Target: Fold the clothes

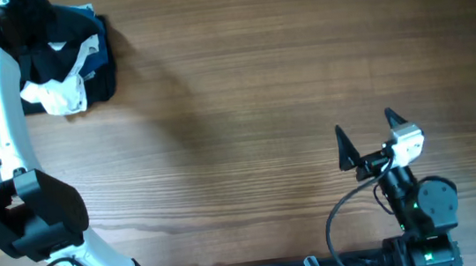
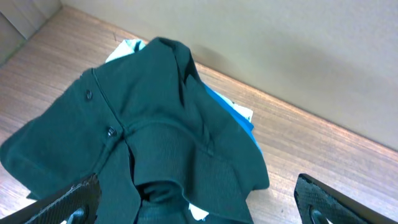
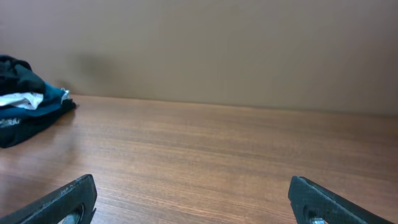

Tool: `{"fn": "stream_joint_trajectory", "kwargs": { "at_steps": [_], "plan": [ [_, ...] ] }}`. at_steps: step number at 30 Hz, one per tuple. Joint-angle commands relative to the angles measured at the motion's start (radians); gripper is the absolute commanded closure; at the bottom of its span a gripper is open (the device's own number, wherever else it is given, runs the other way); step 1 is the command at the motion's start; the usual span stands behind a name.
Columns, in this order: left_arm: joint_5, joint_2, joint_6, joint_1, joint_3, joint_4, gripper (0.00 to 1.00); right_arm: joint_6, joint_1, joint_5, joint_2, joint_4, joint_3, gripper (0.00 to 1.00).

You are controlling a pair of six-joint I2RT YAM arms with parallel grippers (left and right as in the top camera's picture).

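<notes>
The clothes are lying heaped at the table's far left corner, a dark buttoned shirt draping over a white garment and a blue garment. The left gripper is hovering over the shirt with its fingers spread wide, gripping nothing. The right gripper is sitting well apart, likewise spread.

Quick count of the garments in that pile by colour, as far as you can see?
Dark shirt: 1
Blue garment: 1
White garment: 1
Total: 3 visible; more may be hidden underneath.
</notes>
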Motion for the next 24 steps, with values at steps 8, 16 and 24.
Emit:
{"fn": "stream_joint_trajectory", "kwargs": {
  "at_steps": [8,16,24],
  "plan": [
    [0.008,0.002,-0.013,-0.001,-0.001,0.002,0.0,0.002,-0.004,-0.038,-0.157,-0.032,-0.081,0.0],
    [0.008,0.002,-0.013,-0.001,-0.001,0.002,0.0,0.002,-0.004,-0.038,-0.151,-0.033,-0.081,0.0],
    [0.006,-0.071,-0.013,-0.038,-0.001,-0.006,0.0,0.003,-0.004,-0.038,-0.151,-0.033,-0.081,0.0]
  ]
}}
